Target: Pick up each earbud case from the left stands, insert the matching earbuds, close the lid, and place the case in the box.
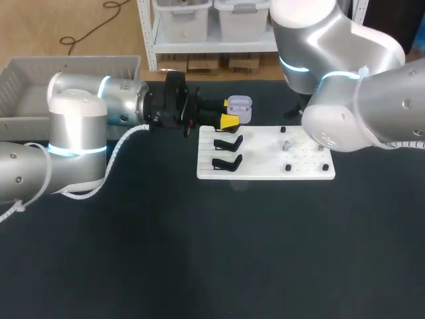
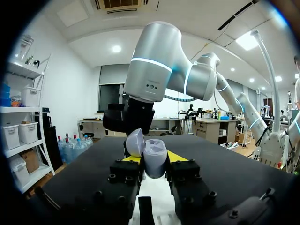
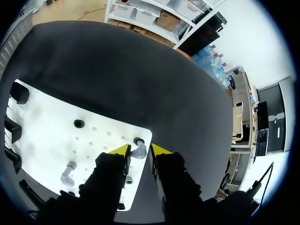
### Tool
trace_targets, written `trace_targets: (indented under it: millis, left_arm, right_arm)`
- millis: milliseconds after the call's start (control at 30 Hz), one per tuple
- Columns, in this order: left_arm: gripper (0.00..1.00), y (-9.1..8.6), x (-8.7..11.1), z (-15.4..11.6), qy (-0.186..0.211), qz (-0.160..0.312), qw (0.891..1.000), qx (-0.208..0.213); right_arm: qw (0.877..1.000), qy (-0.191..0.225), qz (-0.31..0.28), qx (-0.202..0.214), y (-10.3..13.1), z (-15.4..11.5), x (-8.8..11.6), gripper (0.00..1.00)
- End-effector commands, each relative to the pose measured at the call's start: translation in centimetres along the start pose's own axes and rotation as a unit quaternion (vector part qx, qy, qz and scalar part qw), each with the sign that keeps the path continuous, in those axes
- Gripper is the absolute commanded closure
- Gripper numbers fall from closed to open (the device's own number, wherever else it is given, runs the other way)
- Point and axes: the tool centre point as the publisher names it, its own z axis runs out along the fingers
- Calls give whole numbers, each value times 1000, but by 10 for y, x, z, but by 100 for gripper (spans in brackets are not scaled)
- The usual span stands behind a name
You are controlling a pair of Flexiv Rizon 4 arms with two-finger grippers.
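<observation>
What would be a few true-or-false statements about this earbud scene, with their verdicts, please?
1. The left gripper is shut on an earbud case. True.
2. That case's lid is closed. False: it stands open.
3. Two black stands on the white board hold no case. True.
4. The right gripper is over the grey box. False: it is over the white board's corner, at an earbud.

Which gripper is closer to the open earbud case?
Left. The left gripper is shut on the case; the right gripper is apart, over the white board.
</observation>
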Motion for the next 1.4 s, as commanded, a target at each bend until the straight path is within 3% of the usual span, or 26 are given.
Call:
trace_targets:
  millis: [33, 100, 267, 467, 700, 867, 1100, 1400]
  left_arm:
    - [100, 0, 0, 0, 1, 0, 1000, 0]
    - [100, 0, 0, 0, 1, 0, 1000, 0]
    - [100, 0, 0, 0, 1, 0, 1000, 0]
    - [100, 0, 0, 0, 1, 0, 1000, 0]
    - [100, 0, 0, 0, 1, 0, 1000, 0]
    - [100, 0, 0, 0, 1, 0, 1000, 0]
    - [100, 0, 0, 0, 1, 0, 1000, 0]
    - [100, 0, 0, 0, 1, 0, 1000, 0]
  right_arm:
    - [1000, 1, 0, 0, 1, 1, 0, 78]
    - [1000, 2, 1, 0, 1, 2, 0, 81]
    - [1000, 3, 1, 0, 1, 2, 0, 100]
    - [1000, -3, 4, 2, -4, -7, 0, 100]
    - [999, -38, 21, -3, -19, -58, -4, 100]
    - [998, -45, 24, -32, -23, -100, -1, 100]
    - [994, -17, -9, -110, -15, -150, 13, 100]
    - [993, -15, -16, -114, -14, -155, 14, 100]
